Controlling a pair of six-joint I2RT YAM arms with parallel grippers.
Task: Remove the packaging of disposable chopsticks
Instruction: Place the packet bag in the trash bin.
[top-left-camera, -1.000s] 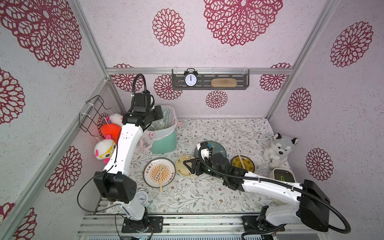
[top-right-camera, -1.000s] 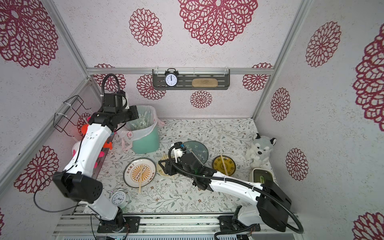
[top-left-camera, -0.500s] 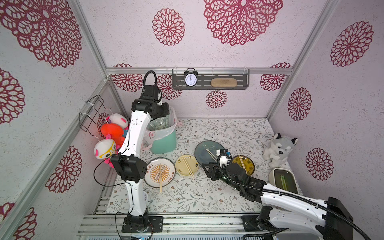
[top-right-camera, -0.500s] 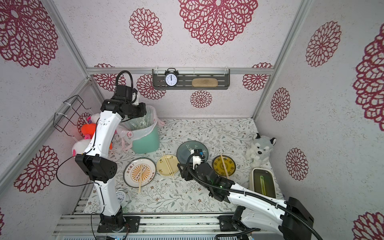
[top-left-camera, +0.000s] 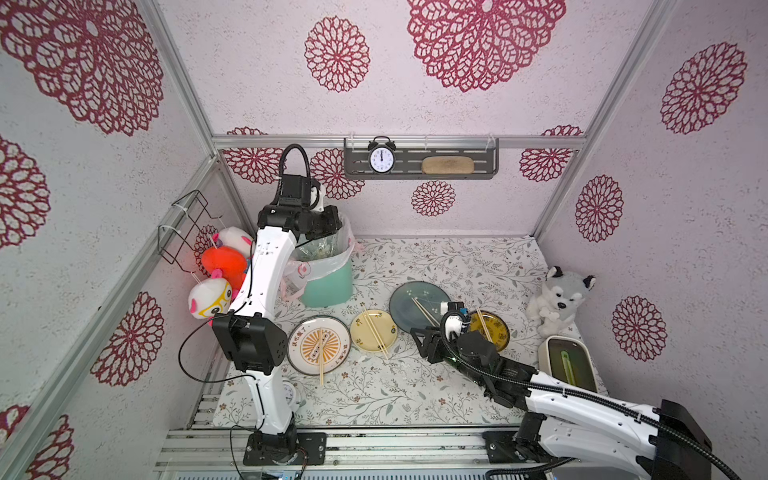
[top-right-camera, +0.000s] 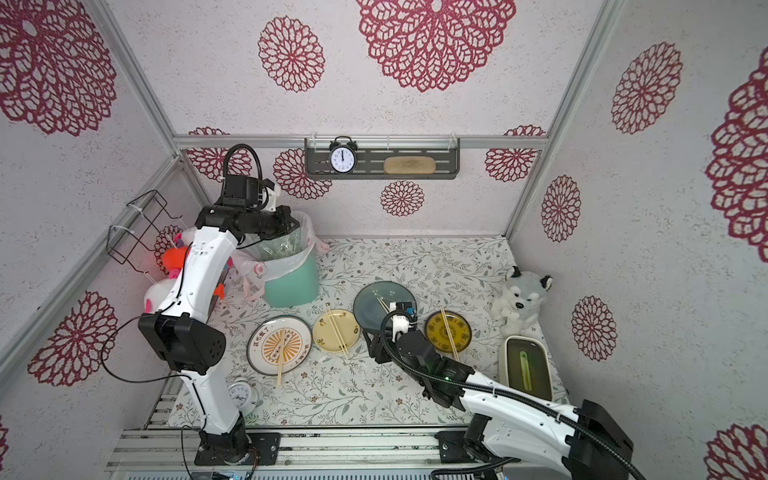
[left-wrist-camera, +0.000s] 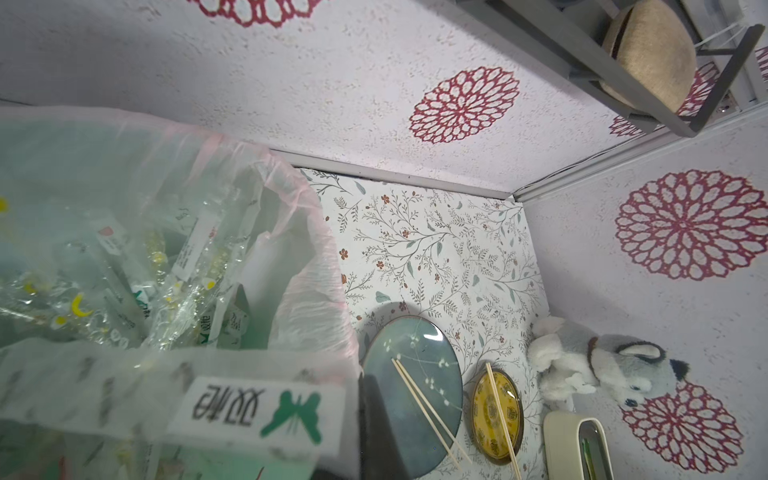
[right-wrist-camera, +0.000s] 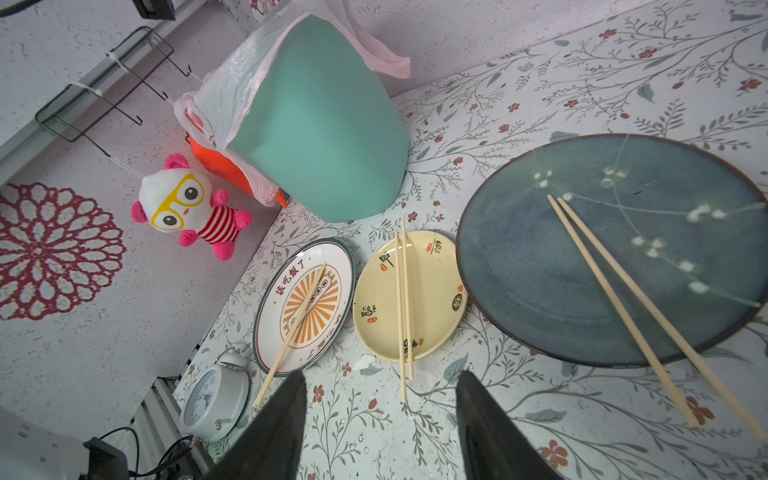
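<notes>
At twelve o'clock, left gripper (top-left-camera: 334, 232) pinched shut on packaging sleeve (left-wrist-camera: 249, 409) above green bin (top-left-camera: 328, 291), right gripper (right-wrist-camera: 380, 386) spread, empty, chopsticks (right-wrist-camera: 402, 307) bare on plates (right-wrist-camera: 432, 282).

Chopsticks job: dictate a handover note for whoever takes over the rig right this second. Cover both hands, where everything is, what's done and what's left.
Left hand: shut, apparently pinching a clear sleeve above the bin.
Right hand: open, empty, well above the table beside the plates.
Things: four bare chopstick pairs, one on each of four plates. Other sleeves lie in the bin.
Done: no pair in view is wrapped.
Left: drop the held sleeve into the bin, likely the last step.
</notes>
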